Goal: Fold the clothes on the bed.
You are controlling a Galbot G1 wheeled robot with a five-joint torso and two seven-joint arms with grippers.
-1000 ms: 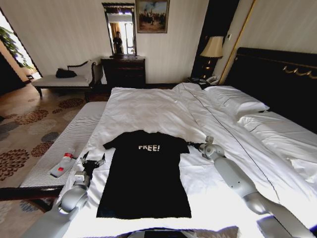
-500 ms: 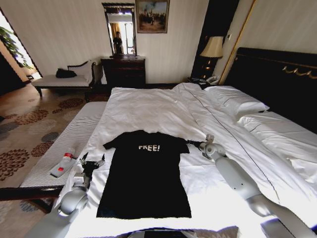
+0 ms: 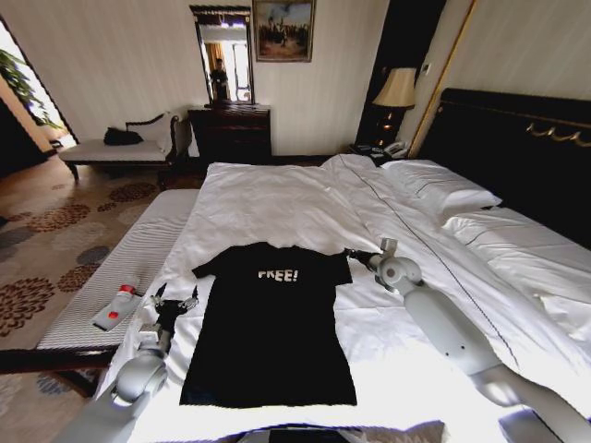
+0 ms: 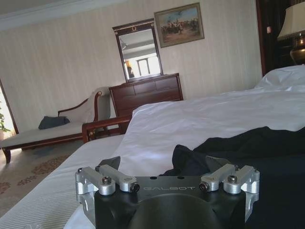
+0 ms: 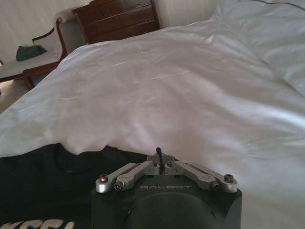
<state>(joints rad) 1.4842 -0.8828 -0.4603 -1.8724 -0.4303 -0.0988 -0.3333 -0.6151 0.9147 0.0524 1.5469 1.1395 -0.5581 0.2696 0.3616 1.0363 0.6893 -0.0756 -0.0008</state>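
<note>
Right end effector [image 3: 358, 257] pinched shut at right sleeve of T-shirt [image 3: 271, 323], spread flat on bed [image 3: 277, 198]; left end effector [image 3: 174, 303] spread open beside left sleeve. Likely first fold: sleeves need gripping, then drawing inward.

The black T-shirt [image 3: 270, 323] hides the duvet beneath it, its hem nearly meets the head view's bottom edge, and the bed [image 3: 517, 277] runs off the right side.

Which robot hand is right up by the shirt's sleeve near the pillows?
The right gripper. Its jaws are shut at the sleeve of the black T-shirt on the pillow side, while the left gripper sits open beside the opposite sleeve, near the bed's edge.
</note>
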